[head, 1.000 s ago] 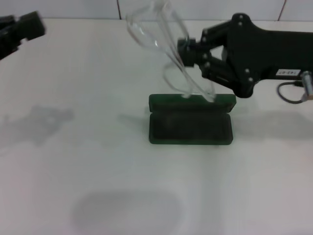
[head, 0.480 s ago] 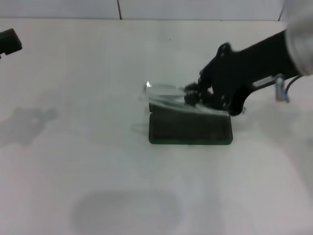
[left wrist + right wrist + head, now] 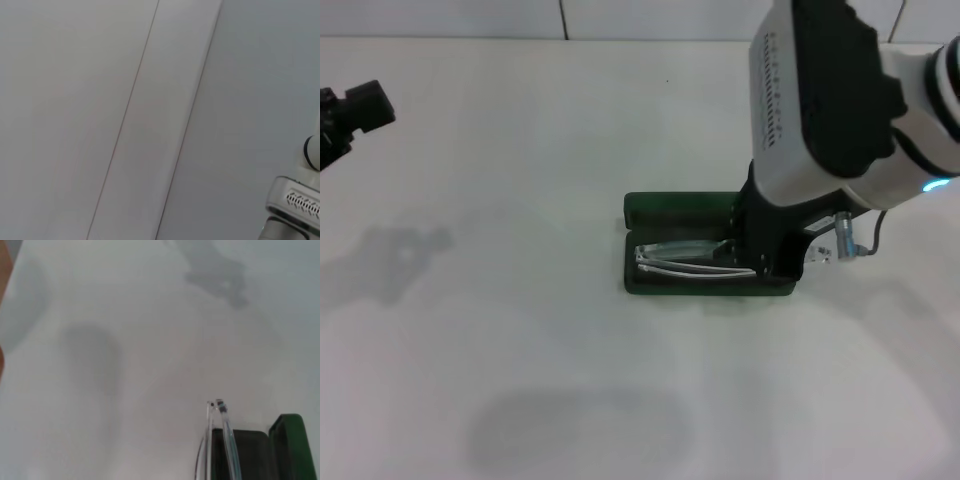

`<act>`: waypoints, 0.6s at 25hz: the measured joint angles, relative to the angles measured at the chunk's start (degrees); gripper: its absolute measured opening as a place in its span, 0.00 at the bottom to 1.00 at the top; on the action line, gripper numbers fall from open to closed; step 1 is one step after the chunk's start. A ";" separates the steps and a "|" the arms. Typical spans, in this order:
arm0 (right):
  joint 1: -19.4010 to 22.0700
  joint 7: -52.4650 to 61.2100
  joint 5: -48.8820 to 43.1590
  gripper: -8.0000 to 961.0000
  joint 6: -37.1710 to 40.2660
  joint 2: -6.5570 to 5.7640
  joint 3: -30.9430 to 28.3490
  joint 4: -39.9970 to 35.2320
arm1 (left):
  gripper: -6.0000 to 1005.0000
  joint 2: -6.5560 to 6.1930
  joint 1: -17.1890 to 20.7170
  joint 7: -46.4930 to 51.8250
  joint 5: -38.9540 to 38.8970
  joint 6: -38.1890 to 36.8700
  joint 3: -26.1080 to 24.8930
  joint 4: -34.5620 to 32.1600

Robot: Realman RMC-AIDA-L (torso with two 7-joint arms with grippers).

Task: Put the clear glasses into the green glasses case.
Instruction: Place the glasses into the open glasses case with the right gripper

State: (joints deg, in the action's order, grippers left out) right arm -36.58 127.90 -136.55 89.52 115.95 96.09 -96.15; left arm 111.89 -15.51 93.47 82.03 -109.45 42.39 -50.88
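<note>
The green glasses case [image 3: 665, 208] lies open at the table's middle, its lid standing up at the far side. The clear glasses [image 3: 685, 258] are held folded above the case's dark tray, lengthwise. My right gripper [image 3: 762, 258] reaches down above the right end of the case, at the glasses' right end; its black body hides the contact. In the right wrist view the clear glasses [image 3: 223, 437] stick out over the dark lining, with the green glasses case [image 3: 289, 447] beside them. My left gripper [image 3: 355, 108] hovers far off at the left edge.
The white table [image 3: 520, 330] spreads around the case on all sides. A tiled wall edge runs along the back. The left wrist view shows only pale surfaces and part of the right arm [image 3: 296, 200].
The right arm has swung down over the case and lowered the glasses from above the lid toward the tray, still above it. The left gripper stayed near the left edge.
</note>
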 joint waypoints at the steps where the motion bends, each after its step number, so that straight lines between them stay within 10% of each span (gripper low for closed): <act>1: 0.01 0.00 -0.45 0.08 -0.45 -0.02 0.48 0.23 | 0.05 0.05 -0.13 -0.01 0.06 0.00 -0.01 0.19; 15: -0.70 -0.99 -9.22 0.08 -14.52 0.11 10.35 8.42 | 0.05 0.01 -2.98 -0.76 1.48 0.39 -0.03 2.79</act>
State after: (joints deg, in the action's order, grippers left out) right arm -37.28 126.90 -145.77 75.00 116.05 106.45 -87.74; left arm 111.90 -18.49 92.71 83.52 -109.06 42.36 -48.09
